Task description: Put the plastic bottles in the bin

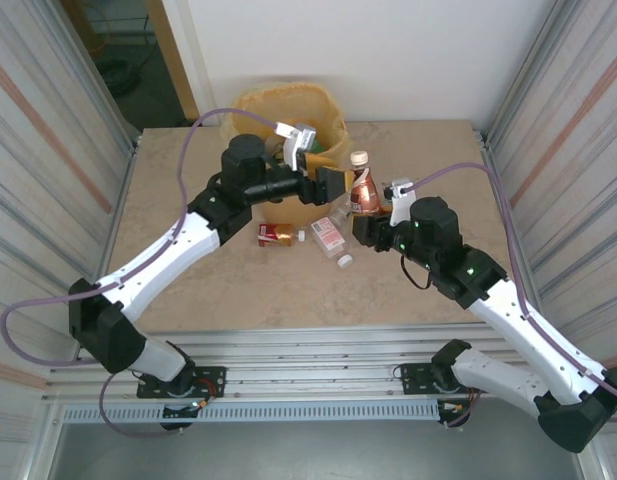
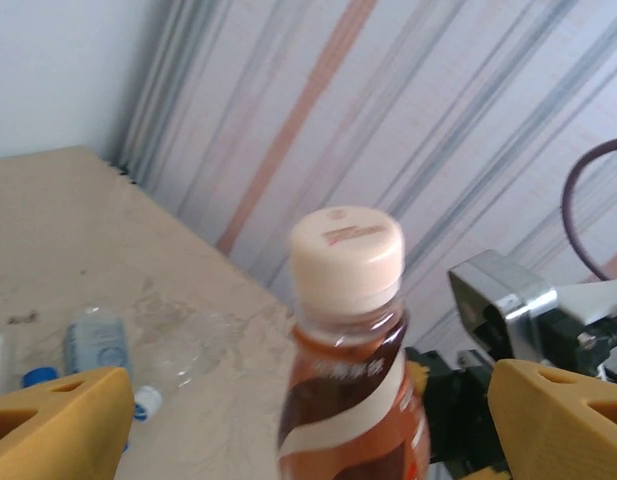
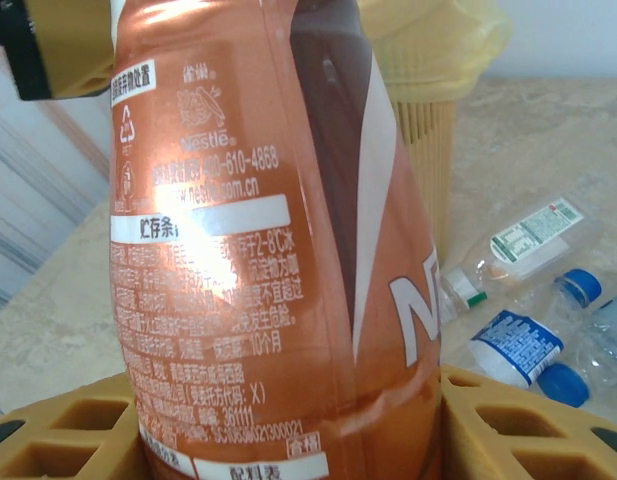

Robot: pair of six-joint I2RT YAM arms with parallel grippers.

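Right up against my right wrist lens, the brown bottle (image 3: 258,250) is standing upright between the yellow fingers (image 3: 68,435) of the right gripper (image 3: 288,440). That claw is clamping the bottle low on its label from both sides. From above, I am seeing the bottle near the bin (image 1: 250,104), off to its right, with the cream cap (image 2: 346,255) pointing up. The left gripper (image 2: 308,420) is hanging wide apart just short of the bottle. A clear gap is showing between its fingers, so it is gripping nothing. Whether the bottle's base is touching the table (image 1: 238,290) I can't quite tell, because the claw is blocking it. Other bottles are lying loose on the tabletop, among them a red-labelled one (image 1: 276,234) and a clear one (image 1: 330,235) near the middle.
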